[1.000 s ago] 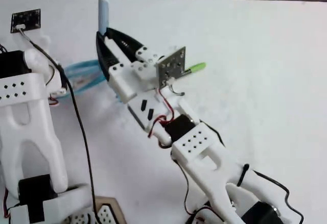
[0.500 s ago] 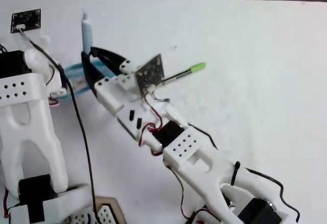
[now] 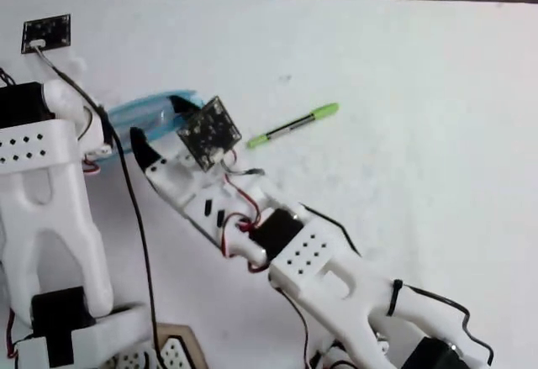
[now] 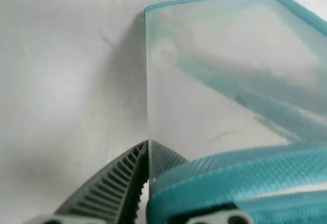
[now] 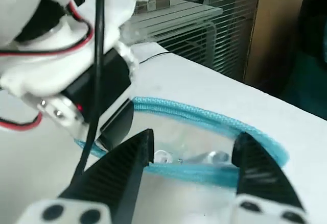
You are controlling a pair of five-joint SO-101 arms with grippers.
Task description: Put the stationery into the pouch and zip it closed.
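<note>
The pale blue marker held a second ago is released: the right gripper (image 5: 196,147) is spread over the pouch (image 3: 155,110), a pale item (image 5: 202,157) seen inside. The pouch edge is clenched by the left gripper (image 4: 148,155). The green pen (image 3: 294,123), at the pouch's 3 o'clock, remains outside.

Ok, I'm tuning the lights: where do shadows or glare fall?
Left wrist view: a soft shadow lies on the table along the edge of the pouch. Right wrist view: bright blinds in the room behind. High view: the table evenly lit, without glare.
</note>
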